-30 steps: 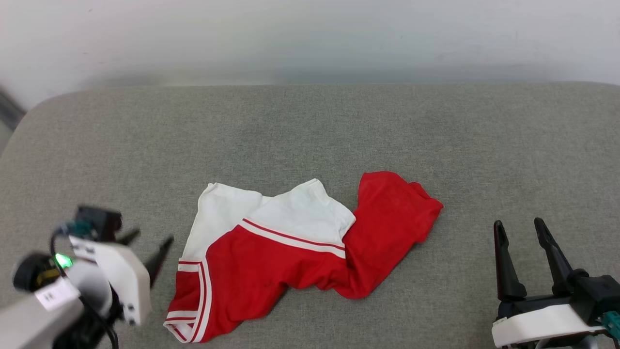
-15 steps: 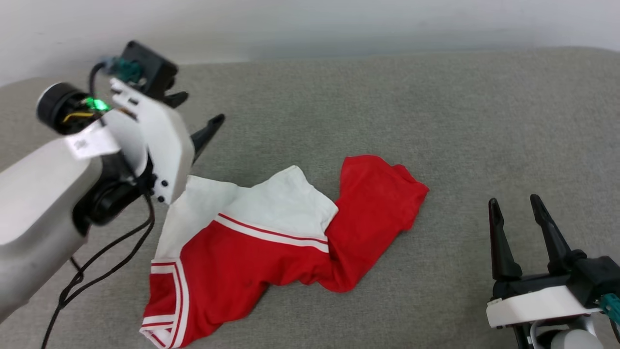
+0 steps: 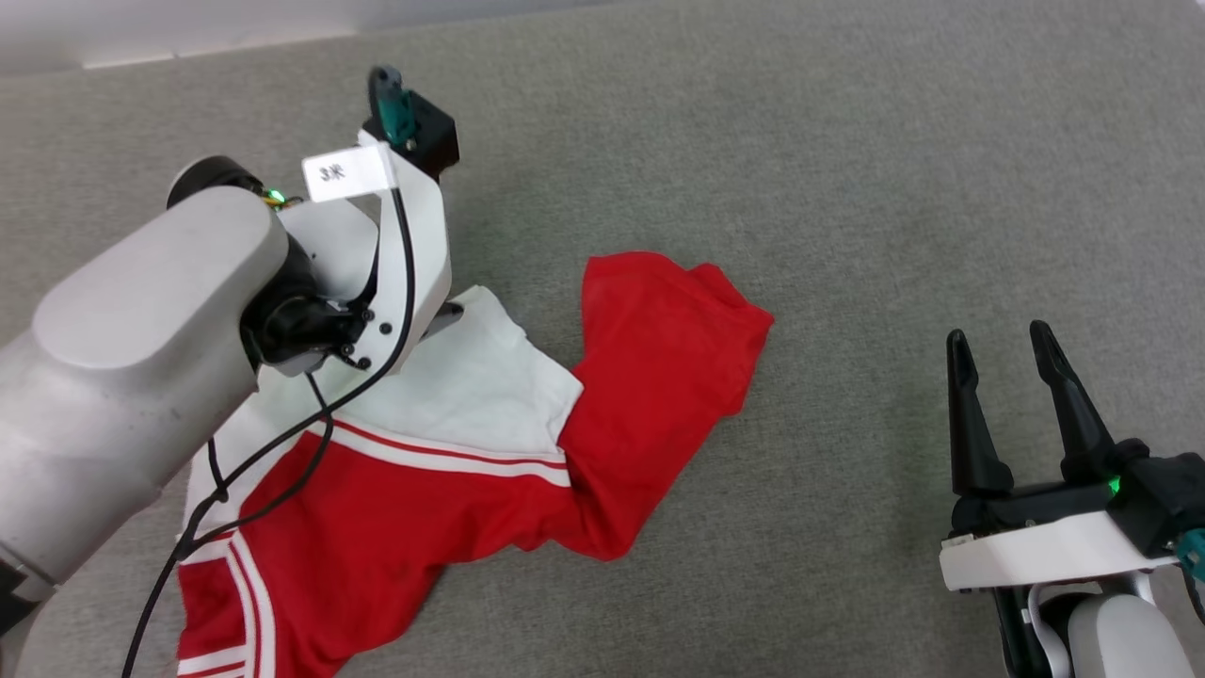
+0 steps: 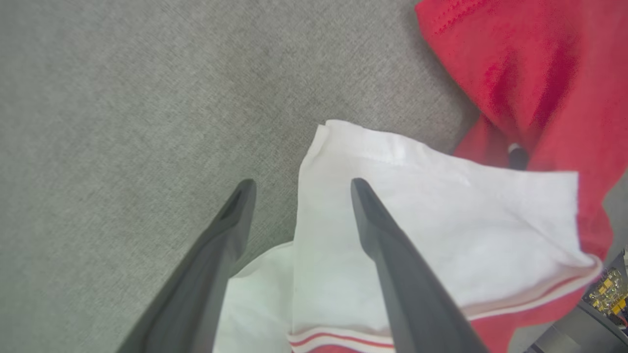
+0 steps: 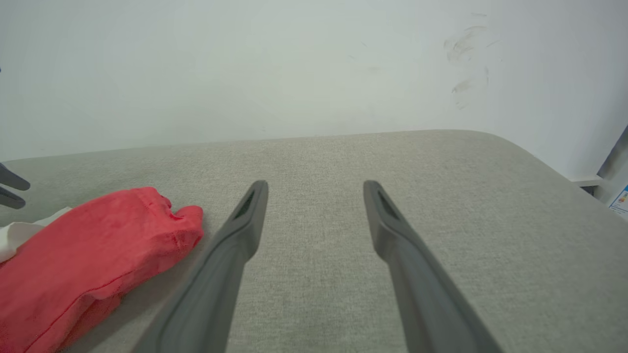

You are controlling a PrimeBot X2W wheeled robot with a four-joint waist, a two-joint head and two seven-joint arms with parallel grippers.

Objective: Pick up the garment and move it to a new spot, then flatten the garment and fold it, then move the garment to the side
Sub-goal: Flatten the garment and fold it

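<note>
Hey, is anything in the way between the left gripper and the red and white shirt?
Nothing visible. The left gripper hangs open right above the shirt, at the edge of its white sleeve: one finger over the cloth, the other over the bare grey surface. No other object lies between them.

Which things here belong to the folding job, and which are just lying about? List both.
Job:
- jersey, crumpled
- left gripper, open over it
- right gripper, open, off to one side

Just there:
- grey table top, under the jersey
- wall
</note>
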